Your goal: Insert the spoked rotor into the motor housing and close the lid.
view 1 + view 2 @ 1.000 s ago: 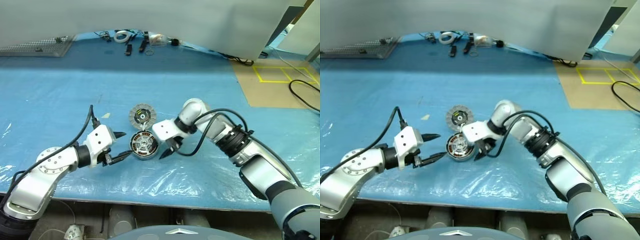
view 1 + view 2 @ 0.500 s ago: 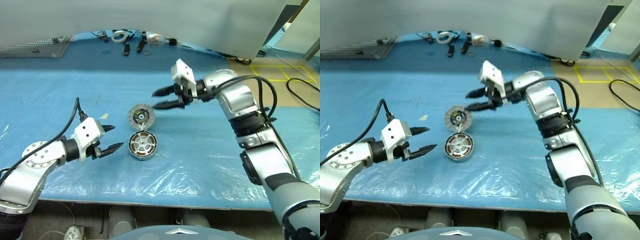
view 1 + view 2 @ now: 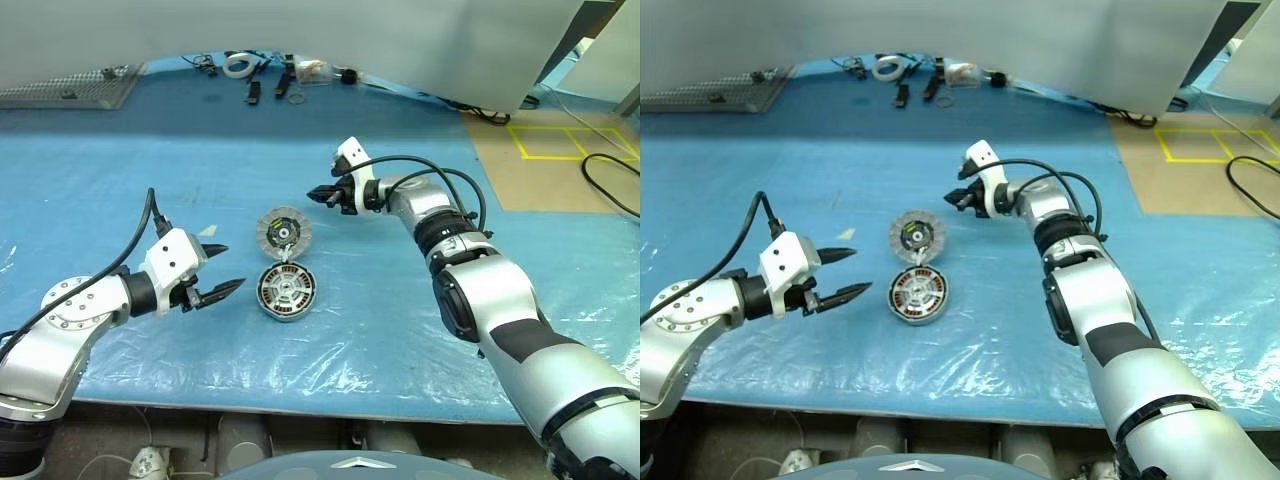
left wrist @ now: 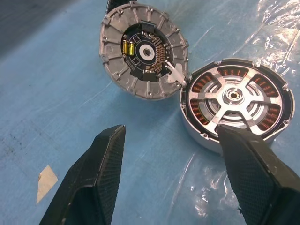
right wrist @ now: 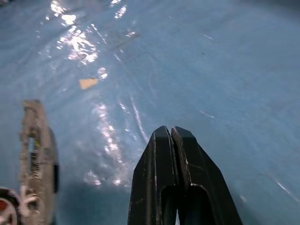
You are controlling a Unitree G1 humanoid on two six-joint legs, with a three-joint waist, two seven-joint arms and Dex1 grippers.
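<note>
Lid leans beside motor housing, nearer the right gripper; left gripper jaws wide, empty; right gripper jaws closed, empty.

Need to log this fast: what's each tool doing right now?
Left tool: open, holding nothing.
Right tool: closed, holding nothing.
</note>
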